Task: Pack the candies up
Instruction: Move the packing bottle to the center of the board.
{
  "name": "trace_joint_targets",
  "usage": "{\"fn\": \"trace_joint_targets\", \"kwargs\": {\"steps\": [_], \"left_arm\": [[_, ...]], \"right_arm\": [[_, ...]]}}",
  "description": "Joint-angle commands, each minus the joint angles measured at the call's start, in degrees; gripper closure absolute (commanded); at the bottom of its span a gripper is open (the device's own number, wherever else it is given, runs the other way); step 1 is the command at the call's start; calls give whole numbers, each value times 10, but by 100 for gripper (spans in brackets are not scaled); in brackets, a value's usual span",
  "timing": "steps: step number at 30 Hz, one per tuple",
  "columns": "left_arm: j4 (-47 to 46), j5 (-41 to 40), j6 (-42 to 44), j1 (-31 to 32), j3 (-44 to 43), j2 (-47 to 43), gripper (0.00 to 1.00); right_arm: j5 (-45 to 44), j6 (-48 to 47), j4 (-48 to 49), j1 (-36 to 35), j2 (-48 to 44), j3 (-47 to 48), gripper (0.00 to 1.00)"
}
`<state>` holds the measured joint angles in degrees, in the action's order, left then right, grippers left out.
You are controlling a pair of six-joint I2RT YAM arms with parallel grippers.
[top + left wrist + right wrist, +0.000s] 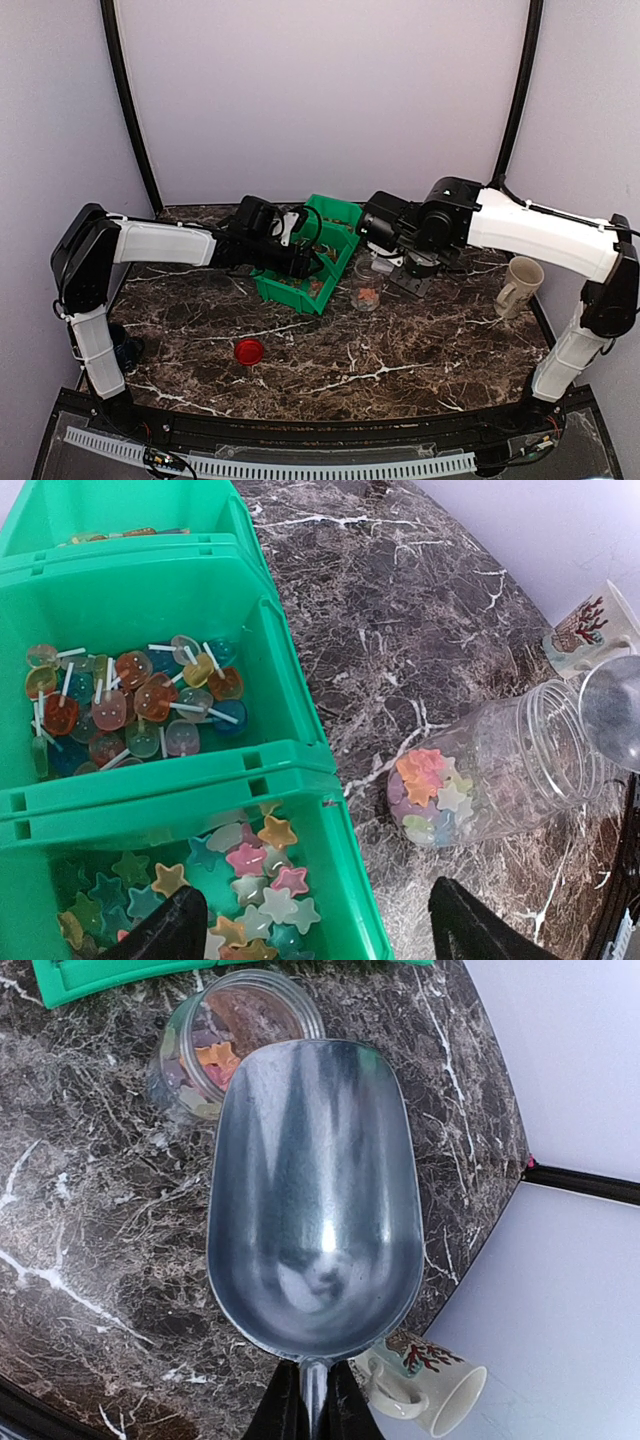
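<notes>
**Empty scoop over the jar, stars in the bin**

Nearest me, a red lid lies on the counter. Beyond it my left fingers hang spread, grasping nothing, above the green bin, where star-shaped candies lie heaped. My right fingers clench the handle of a metal scoop, its bowl bare, over the jar beside the bin. More candies sit inside the jar.
</notes>
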<state>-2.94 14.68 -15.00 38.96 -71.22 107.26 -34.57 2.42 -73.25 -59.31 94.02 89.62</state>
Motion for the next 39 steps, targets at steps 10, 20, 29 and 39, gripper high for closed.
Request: {"fn": "trace_joint_targets", "kwargs": {"steps": [10,20,29,39], "left_arm": [[-3,69,39,33,-29,19,22],[3,80,72,63,-70,65,30],[-46,113,81,66,-85,105,37],[-117,165,66,68,-94,141,38]], "right_arm": [[-38,65,140,50,-116,-43,100],[-6,63,199,60,-136,-89,100],[4,60,217,60,-148,-99,100],[0,63,238,61,-165,-118,100]]}}
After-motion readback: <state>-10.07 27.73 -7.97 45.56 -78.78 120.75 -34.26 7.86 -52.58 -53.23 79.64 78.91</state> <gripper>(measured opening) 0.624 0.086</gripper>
